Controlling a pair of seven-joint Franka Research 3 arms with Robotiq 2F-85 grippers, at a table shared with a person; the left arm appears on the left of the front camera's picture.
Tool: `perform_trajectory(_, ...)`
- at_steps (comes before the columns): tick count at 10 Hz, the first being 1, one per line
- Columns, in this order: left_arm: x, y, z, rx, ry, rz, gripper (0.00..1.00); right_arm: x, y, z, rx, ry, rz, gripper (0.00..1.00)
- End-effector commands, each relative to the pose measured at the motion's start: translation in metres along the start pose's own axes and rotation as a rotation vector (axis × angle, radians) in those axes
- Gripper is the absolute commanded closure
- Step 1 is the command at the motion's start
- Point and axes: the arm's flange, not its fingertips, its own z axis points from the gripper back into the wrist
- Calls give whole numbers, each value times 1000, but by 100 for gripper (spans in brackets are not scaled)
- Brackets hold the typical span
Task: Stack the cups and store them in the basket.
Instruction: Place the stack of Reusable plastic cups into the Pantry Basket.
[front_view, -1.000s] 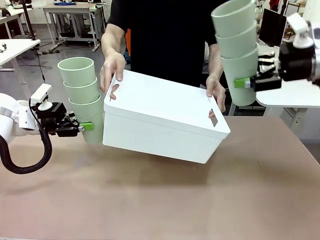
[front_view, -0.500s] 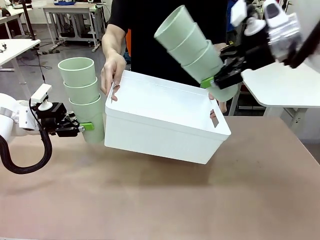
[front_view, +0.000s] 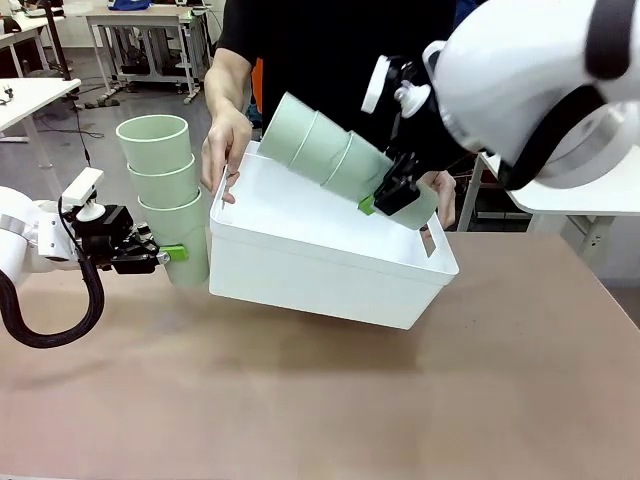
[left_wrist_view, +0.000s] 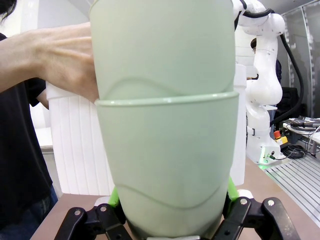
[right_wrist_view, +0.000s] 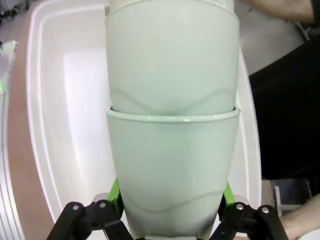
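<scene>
A person holds the white basket (front_view: 320, 265) tilted above the table, one hand (front_view: 225, 140) at each short side. My right gripper (front_view: 385, 195) is shut on a stack of three mint-green cups (front_view: 335, 155) that lies tipped over the basket's open top, rims pointing left. In the right wrist view that stack (right_wrist_view: 172, 125) rises between my green pads, with the basket's inside (right_wrist_view: 55, 125) behind it. My left gripper (front_view: 165, 255) is shut on another upright stack of three cups (front_view: 165, 190) just left of the basket. The left wrist view shows this stack (left_wrist_view: 165, 125) close up.
The brown table (front_view: 330, 400) stretches out below the basket. White tables (front_view: 30, 95) and desks stand in the background at left and right. The person's hand (left_wrist_view: 55, 57) and the basket's side (left_wrist_view: 80, 145) appear beside the left stack.
My right arm has swung left and down, tipping its stack from upright to nearly lying over the basket's opening. The left gripper and its stack have stayed still.
</scene>
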Motion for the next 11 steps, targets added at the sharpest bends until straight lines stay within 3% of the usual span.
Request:
perform_trajectory(1, 5, -1, -1, -4, -5, -10, 15, 1, 0, -19, -16, 71, -27, 14)
perform_trajectory(5, 5, -1, -1, -4, -5, -10, 15, -17, 14, -76, 6, 172, -12, 14)
perform_trajectory(11, 5, -1, -1, -4, -5, -10, 15, -36, 37, -92, 65, 236, 20, 14)
